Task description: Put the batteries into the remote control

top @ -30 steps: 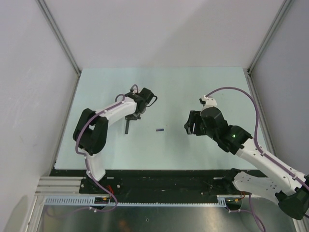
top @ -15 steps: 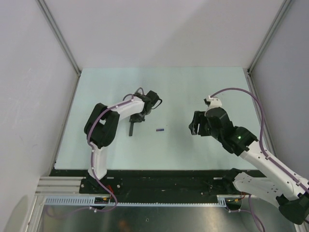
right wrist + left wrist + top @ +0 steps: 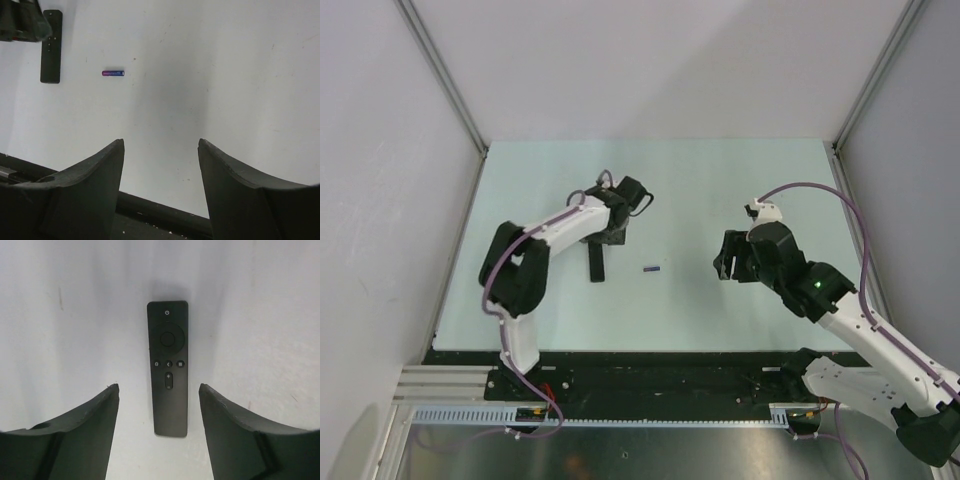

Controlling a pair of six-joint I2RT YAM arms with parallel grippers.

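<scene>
Plainly, starting with the left gripper [image 3: 159, 387]: hangs just above the pale table [image 3: 720, 180] with jaws wide apart, clamps nothing. Looks straight down on the remote control [image 3: 168, 367], flat on the table, button face up, power key at the far end. Frames the near half of that slim black bar between the two fingers without touching it, long axis pointing away from the wrist and in line with the gap, slightly nearer the right finger than the left. Counts as the nearer arm for the remote by a long way. Likely calls for turning the bar over, since no battery bay or loose cover shows on this face. Moving right: a single blue-purple battery [image 3: 651, 268] near the remote but apart from it, lying crosswise to the remote's long axis, on bare table with nothing around it. Shows no red or dark battery anywhere. Farther right, the right gripper [image 3: 160, 142]: jaws apart as well, empty, held well above the surface and tilted toward the battery. Leaves open table between those jaws and the battery, nothing in the way.
</scene>
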